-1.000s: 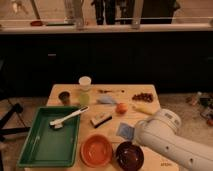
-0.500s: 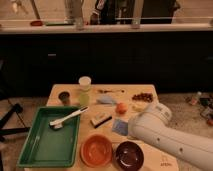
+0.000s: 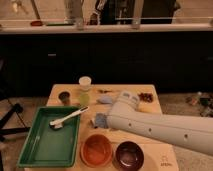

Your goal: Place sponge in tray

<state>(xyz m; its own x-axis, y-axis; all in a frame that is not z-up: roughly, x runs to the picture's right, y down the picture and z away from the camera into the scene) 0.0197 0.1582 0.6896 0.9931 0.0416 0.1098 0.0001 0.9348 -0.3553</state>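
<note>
Just beyond the right rim of the green tray (image 3: 31, 148), the robot's gripper (image 3: 106, 119) is closed on the light blue sponge (image 3: 100, 120), which shows at the tip of the white arm (image 3: 160, 127) reaching in from the right side of the wooden table (image 3: 155, 159). The sponge is near the tray's upper right corner, over the tabletop and not yet over the tray floor. A white brush (image 3: 67, 119) lies aslant inside the tray, its handle pointing toward the sponge. An orange bowl (image 3: 96, 150) stands just beside the tray's right rim at the near end, with a dark maroon bowl (image 3: 129, 155) next to it, farther from the tray. Behind the tray's far rim stands a small dark cup (image 3: 64, 96), and farther back a pale cup (image 3: 85, 82). A pale blue-grey lump (image 3: 105, 100) lies behind the sponge, well to the right of the tray.
</note>
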